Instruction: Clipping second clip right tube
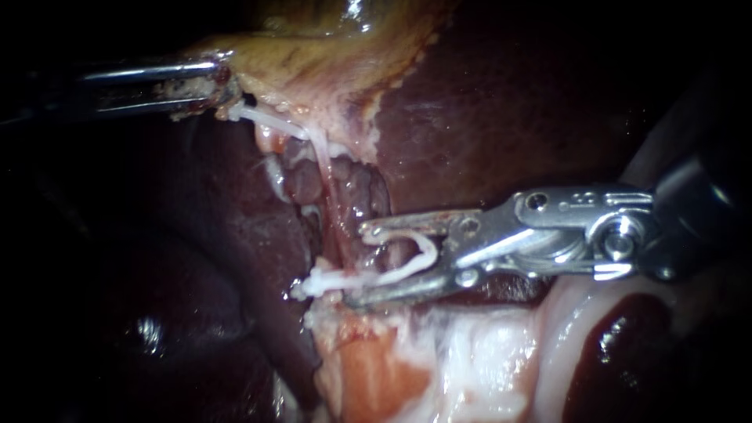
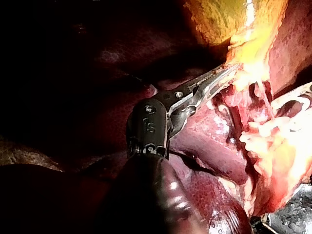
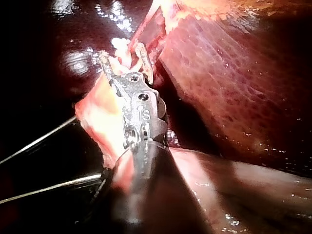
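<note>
The left instrument (image 1: 218, 88), a slender metal shaft ending in two long toothed jaws, was seen closed on the edge of the yellowish, glistening gallbladder (image 1: 313, 47), with both jaws pressed on the pale tissue between them. That hold was judged to serve as traction. The gallbladder was drawn away from the dark red-brown liver (image 1: 501, 102), so that the pale pink tube (image 1: 327, 196) below it was stretched and laid bare.

The tube ran from the gallbladder down to the tips of the right instrument (image 1: 357, 265), a silver hinged tool. Its jaws were spread wide yet not empty. A white plastic clip (image 1: 421, 249), bent open in a U, was seated between them and touched by both, its mouth turned towards the tube. The sideways approach was judged to let the clip be slid across the tube.

Whether the tube lay inside the clip's mouth could not be told, since the jaw tips overlapped it. A small white piece (image 1: 317, 284) just beyond the lower jaw's tip could not be told apart as a separate clip or the loaded clip's own leg. Which tube was the right one was not made plain. In the right wrist view the jaws were in plain view in front of the pale tissue.
</note>
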Controlling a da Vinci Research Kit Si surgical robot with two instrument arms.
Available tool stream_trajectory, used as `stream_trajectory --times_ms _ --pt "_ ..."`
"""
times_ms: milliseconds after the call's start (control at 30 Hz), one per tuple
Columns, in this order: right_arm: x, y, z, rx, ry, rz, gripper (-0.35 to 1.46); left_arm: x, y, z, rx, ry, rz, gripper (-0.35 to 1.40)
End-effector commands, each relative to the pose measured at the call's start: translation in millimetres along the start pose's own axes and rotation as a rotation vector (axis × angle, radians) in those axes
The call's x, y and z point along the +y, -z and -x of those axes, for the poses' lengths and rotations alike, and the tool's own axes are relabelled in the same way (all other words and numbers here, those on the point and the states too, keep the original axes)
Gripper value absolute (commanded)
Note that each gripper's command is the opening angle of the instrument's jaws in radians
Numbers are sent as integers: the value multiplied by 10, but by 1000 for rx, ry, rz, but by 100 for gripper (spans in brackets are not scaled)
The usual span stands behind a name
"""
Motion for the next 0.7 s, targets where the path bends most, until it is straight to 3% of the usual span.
stream_trajectory --times_ms 33,333,700 --pt "1 -4 -2 4 -1 2 48 0 0 0 0 0 -1 -35" --pt "8 -27 -4 37 -34 5 48 0 -1 0 1 0 -1 -35" --pt "10 -39 -5 38 -49 -42 48 0 -2 2 1 -1 -3 -35"
